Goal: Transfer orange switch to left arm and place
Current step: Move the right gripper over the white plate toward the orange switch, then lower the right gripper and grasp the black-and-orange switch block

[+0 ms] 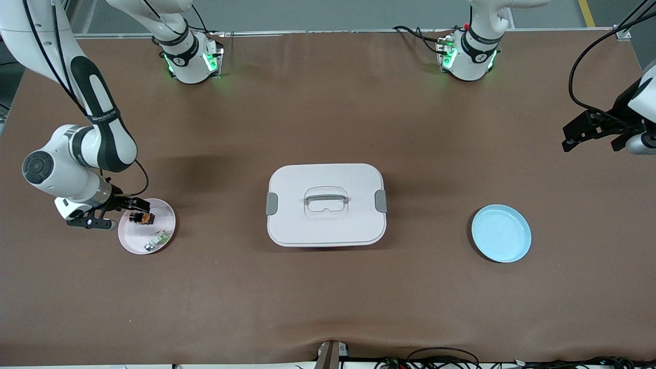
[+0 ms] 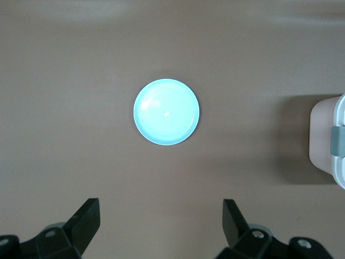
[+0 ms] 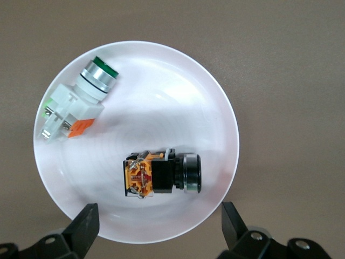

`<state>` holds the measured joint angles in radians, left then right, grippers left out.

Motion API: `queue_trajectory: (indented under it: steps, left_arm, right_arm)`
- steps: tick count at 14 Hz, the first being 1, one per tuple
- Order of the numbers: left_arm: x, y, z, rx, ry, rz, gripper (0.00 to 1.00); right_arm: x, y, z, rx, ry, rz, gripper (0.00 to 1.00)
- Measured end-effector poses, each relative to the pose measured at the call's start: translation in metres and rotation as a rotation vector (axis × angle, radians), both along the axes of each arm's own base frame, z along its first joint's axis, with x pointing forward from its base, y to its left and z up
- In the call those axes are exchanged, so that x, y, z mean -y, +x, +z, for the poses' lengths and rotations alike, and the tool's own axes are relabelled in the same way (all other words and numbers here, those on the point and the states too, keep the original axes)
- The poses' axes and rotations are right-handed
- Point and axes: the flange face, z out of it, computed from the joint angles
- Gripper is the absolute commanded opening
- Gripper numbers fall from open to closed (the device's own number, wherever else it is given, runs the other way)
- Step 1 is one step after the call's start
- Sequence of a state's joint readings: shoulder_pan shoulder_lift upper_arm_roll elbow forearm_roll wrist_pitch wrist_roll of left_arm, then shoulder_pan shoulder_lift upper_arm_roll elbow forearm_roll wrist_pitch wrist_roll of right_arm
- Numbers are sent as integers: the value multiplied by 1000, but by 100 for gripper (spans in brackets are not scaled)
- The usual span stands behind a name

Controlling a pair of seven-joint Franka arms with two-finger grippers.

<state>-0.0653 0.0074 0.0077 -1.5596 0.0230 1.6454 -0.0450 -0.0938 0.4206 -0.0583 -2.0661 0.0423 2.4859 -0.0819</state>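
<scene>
The orange switch (image 1: 142, 218), black with an orange rear, lies on its side on a small pink plate (image 1: 130, 241) at the right arm's end of the table. My right gripper (image 1: 123, 214) hangs open and empty just above that plate's edge. In the right wrist view the switch (image 3: 161, 174) lies on the plate (image 3: 161, 108) ahead of the gripper (image 3: 160, 226), between the lines of its fingers. The white box (image 1: 326, 205) stands shut at the table's middle. My left gripper (image 1: 589, 141) waits open and empty, high over the left arm's end; it also shows in its own view (image 2: 160, 224).
A green-and-white component (image 1: 158, 240) shares the pink plate, nearer the front camera than the switch; it also shows in the right wrist view (image 3: 75, 108). A light blue plate (image 1: 501, 233) lies between the box and the left arm's end, seen with the box's end (image 2: 329, 140) in the left wrist view (image 2: 166, 111).
</scene>
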Motion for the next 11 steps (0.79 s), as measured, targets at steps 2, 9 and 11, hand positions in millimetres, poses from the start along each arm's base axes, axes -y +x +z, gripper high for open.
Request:
queue_trajectory:
  steps: [2, 9, 11]
  left_arm:
    - [0, 0, 0, 0, 0, 0, 100]
    - [0, 0, 0, 0, 0, 0, 100]
    - [0, 0, 0, 0, 0, 0, 100]
  right_arm:
    - [0, 1, -3, 9, -2, 0, 100]
    - [-5, 4, -19, 26, -8, 8, 100]
    - [-4, 4, -27, 29, -10, 7, 100]
